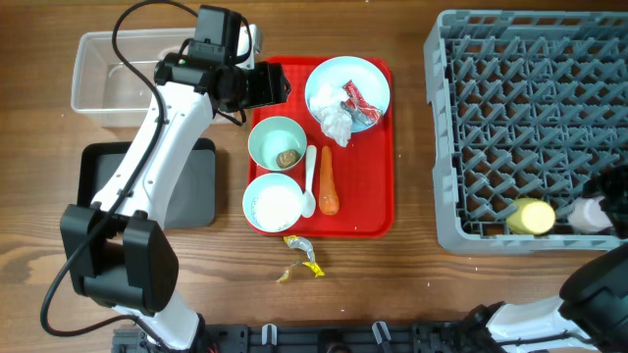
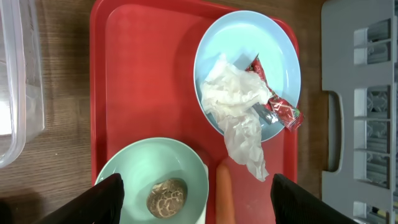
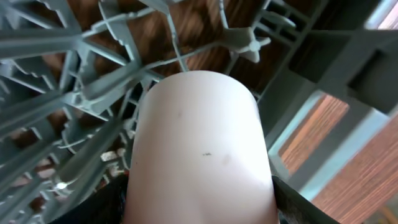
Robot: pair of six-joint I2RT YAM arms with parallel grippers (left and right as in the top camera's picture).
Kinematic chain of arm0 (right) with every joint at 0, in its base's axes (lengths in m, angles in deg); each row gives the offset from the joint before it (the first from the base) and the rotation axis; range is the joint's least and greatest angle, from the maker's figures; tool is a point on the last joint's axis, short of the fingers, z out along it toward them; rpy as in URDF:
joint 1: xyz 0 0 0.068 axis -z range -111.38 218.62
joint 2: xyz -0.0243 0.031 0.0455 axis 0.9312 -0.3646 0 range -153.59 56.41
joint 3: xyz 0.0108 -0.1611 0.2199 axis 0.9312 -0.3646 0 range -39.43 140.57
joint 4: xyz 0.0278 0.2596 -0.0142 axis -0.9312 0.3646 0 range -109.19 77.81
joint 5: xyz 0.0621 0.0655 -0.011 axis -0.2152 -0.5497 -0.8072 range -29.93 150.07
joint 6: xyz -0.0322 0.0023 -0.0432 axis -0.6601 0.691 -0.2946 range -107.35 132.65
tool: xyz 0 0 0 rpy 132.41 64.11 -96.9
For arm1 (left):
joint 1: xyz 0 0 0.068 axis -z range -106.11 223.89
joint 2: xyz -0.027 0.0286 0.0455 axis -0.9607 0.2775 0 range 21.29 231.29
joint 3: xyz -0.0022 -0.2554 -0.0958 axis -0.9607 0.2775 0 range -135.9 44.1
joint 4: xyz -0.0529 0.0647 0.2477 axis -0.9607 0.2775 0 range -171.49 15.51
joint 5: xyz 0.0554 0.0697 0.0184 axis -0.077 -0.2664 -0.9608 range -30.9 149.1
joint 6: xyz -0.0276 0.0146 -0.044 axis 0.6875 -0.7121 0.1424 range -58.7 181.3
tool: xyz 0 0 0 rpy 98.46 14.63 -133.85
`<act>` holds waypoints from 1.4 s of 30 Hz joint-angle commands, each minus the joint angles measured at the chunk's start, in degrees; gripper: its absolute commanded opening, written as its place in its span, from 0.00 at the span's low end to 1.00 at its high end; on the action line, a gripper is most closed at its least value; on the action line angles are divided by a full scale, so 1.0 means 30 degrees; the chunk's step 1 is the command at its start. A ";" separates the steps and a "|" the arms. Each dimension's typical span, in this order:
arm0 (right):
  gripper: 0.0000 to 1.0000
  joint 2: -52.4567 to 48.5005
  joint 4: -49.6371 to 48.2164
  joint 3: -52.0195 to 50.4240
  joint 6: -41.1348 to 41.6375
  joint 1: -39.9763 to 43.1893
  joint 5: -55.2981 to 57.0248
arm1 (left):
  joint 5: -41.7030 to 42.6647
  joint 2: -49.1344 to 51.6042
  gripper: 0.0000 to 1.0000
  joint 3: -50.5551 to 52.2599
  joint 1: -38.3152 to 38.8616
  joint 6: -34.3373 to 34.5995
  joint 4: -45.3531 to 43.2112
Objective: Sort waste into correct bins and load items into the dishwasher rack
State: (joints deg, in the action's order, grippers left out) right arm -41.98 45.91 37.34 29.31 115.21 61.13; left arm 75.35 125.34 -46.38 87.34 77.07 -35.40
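My left gripper [image 1: 267, 84] [image 2: 196, 202] hangs open over the red tray's back left, holding nothing. Below its fingers sit a pale green bowl [image 2: 143, 163] with a brown lump [image 2: 166, 198] and an orange carrot [image 2: 224, 196]. The blue plate [image 2: 280, 56] carries crumpled tissue [image 2: 236, 99] and a red wrapper [image 2: 280, 109]. A second bowl [image 1: 250, 191] holds white grains, next to a white spoon [image 1: 309, 181]. My right gripper [image 1: 597, 211] [image 3: 199, 208] is shut on the pink cup [image 3: 199, 149] inside the dishwasher rack [image 1: 510, 98], beside the yellow cup [image 1: 533, 216].
The clear tub [image 1: 98, 83] stands at the back left, with the black bin [image 1: 191, 186] in front of it under my left arm. A yellow wrapper [image 1: 302, 257] lies on the wood just before the red tray [image 1: 378, 186]. Rack pegs [image 3: 62, 62] crowd around the pink cup.
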 commanded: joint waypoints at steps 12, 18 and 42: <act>1.00 0.0678 0.5821 1.0061 -0.4517 -0.0590 -0.7766 | -0.0226 0.0255 0.85 0.0175 0.0109 -0.0648 0.0685; 1.00 0.3548 0.7162 1.0877 -0.5362 -0.8867 -0.8000 | -0.0306 0.0255 0.88 0.0175 -0.0226 -0.1253 0.2091; 0.98 0.3446 -0.1887 -0.0240 -0.1617 -1.4112 -0.8386 | -0.0991 0.0248 0.84 0.0328 0.6572 -0.1158 1.1373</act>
State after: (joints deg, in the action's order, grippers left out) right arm -31.86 39.35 36.73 27.74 66.97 38.92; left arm 77.21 125.34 -46.10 99.91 66.53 -4.56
